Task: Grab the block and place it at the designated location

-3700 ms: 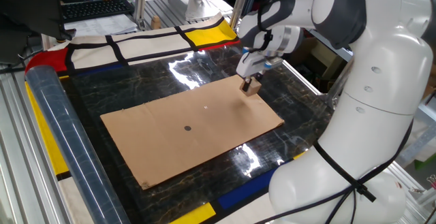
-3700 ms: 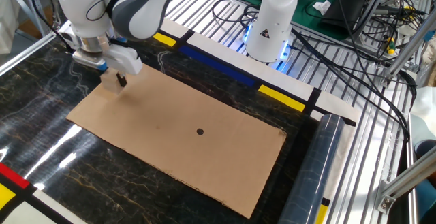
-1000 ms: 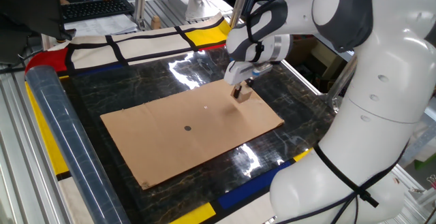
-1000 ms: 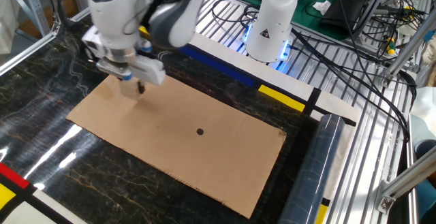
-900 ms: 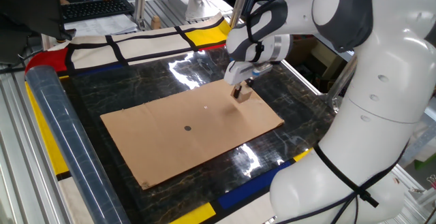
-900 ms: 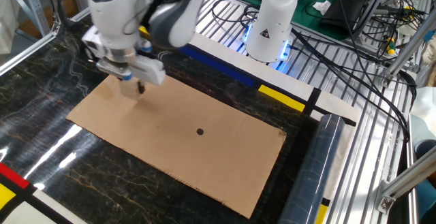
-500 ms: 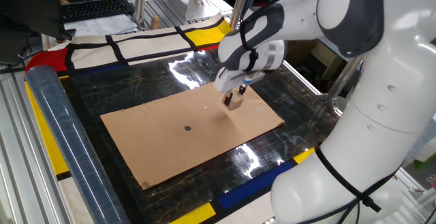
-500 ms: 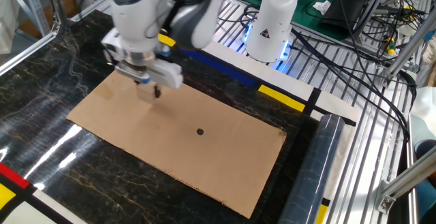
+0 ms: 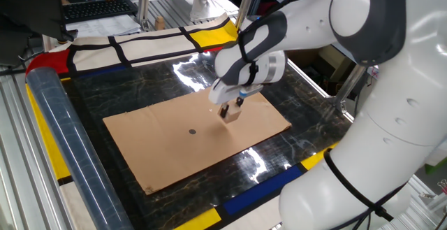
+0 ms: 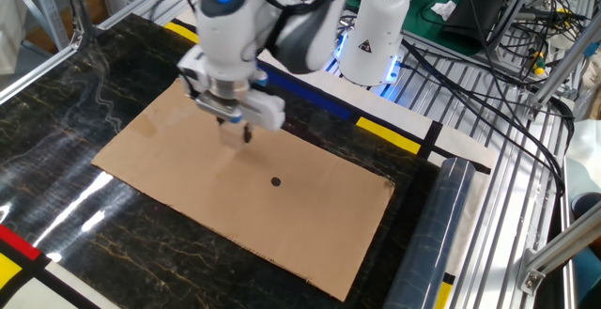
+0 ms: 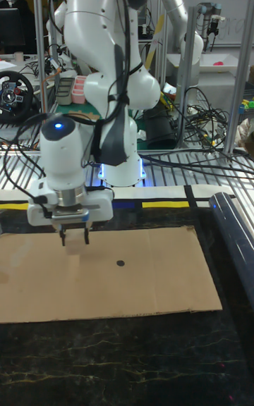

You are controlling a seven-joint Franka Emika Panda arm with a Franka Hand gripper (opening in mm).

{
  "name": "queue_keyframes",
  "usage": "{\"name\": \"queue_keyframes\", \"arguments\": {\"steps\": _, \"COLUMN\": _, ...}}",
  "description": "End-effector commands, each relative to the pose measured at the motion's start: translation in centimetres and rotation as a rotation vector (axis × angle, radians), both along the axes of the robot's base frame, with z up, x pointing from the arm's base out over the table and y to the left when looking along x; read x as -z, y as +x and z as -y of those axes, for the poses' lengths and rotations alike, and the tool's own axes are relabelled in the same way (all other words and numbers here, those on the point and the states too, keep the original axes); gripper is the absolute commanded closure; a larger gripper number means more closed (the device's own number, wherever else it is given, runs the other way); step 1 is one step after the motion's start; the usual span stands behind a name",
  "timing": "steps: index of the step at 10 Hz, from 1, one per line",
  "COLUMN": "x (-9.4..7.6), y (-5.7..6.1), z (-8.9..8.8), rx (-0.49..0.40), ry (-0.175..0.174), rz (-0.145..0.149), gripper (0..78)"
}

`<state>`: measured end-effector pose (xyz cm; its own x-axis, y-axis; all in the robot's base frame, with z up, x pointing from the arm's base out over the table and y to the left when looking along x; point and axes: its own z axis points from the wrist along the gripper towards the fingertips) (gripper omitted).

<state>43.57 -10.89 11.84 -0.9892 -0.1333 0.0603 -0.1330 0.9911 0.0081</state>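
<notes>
From my station I see the gripper [image 9: 231, 109] hanging over the cardboard sheet [image 9: 167, 153], its two fingers pinching the block [image 9: 230, 115] between them. The block is a small pale wooden cube, and in one fixed view it sits at the fingertips, lifted clear of the sheet with a faint shadow below it. In the other fixed view the gripper [image 10: 238, 132] points straight down and the block is blurred against the cardboard [image 10: 169, 187], so I can only make out the dark fingertips there. In the tall fixed view the gripper [image 11: 74, 238] is also vertical, with the block [image 11: 73, 242] a pale smudge between the fingers.

The black dot [image 9: 192, 131] lies on the sheet well apart from the hand, off toward the long blue roll [image 9: 63, 139] at the table edge in one fixed view. In the other fixed view the dot [image 10: 275, 181] sits lower in the picture than the gripper and to its right; in the tall fixed view the dot [image 11: 120, 263] is likewise lower and right of the fingertips. A tiny white speck [image 9: 211, 109] marks the cardboard just beside the hand. The sheet rests flat on the dark marbled table [image 9: 140, 83].
</notes>
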Motion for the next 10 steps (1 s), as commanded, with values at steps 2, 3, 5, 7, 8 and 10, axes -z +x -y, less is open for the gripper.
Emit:
{"name": "queue_keyframes", "arguments": {"steps": 2, "x": 0.1, "y": -0.6, "z": -1.0, "rx": -0.022, "ry": -0.014, "rz": -0.01, "gripper": 76.5}}
{"name": "queue_keyframes", "arguments": {"steps": 3, "x": 0.0, "y": -0.6, "z": -1.4, "rx": -0.016, "ry": -0.015, "rz": -0.01, "gripper": 76.5}}
{"name": "queue_keyframes", "arguments": {"steps": 5, "x": -1.5, "y": -0.9, "z": -4.1, "rx": 0.032, "ry": -0.017, "rz": 0.007, "gripper": 76.5}}
{"name": "queue_keyframes", "arguments": {"steps": 7, "x": -2.5, "y": -1.2, "z": -6.2, "rx": 0.063, "ry": -0.021, "rz": 0.011, "gripper": 76.5}}
{"name": "queue_keyframes", "arguments": {"steps": 8, "x": -2.5, "y": -1.3, "z": -7.0, "rx": 0.075, "ry": -0.029, "rz": 0.014, "gripper": 76.5}}
{"name": "queue_keyframes", "arguments": {"steps": 10, "x": -1.8, "y": -0.6, "z": -8.6, "rx": 0.099, "ry": -0.058, "rz": 0.004, "gripper": 76.5}}
